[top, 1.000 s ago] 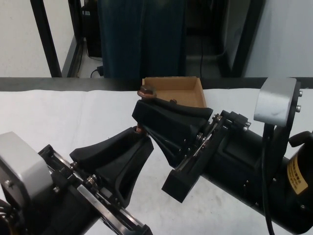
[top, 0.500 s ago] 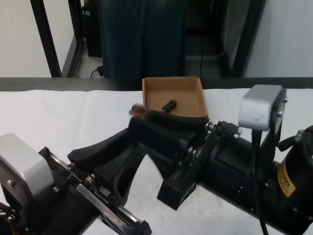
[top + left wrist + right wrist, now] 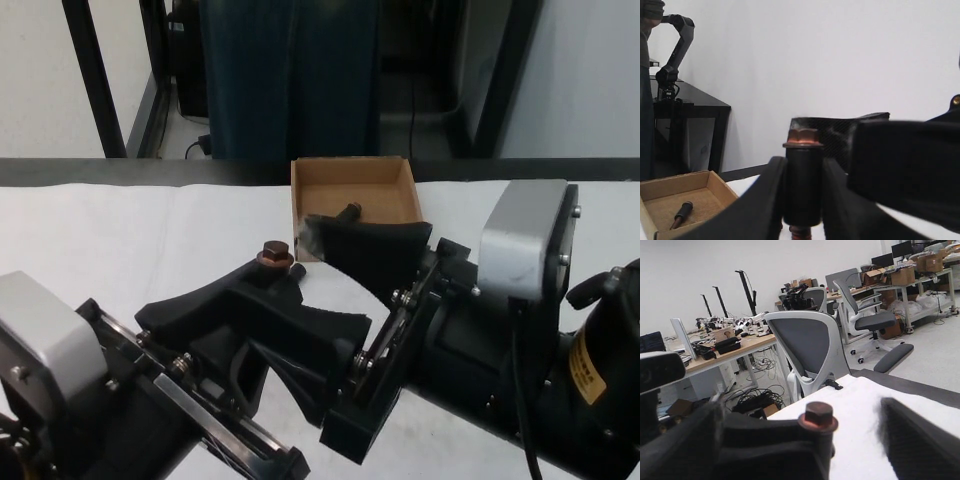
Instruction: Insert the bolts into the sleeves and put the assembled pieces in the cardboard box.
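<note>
A black sleeve [image 3: 802, 187] with a copper-headed bolt [image 3: 802, 136] seated in it stands upright in my left gripper [image 3: 802, 200], which is shut on the sleeve. In the high view this piece [image 3: 275, 257] sits at the tip of the left gripper [image 3: 275, 280], just in front of the cardboard box [image 3: 400, 195]. My right gripper [image 3: 285, 295] is open, its fingers spread on either side of the bolt head [image 3: 818, 416] and not touching it. Another assembled piece [image 3: 348, 212] lies in the box [image 3: 715, 187].
White cloth [image 3: 120, 235] covers the bench, with a dark edge strip [image 3: 130, 170] behind it and black frame posts [image 3: 95, 80] beyond. Both arms crowd the near half of the bench. A grey office chair [image 3: 810, 350] stands off the bench.
The right gripper carried the bolt down from above the box's front edge into the sleeve held by the left gripper, then opened and let go of it.
</note>
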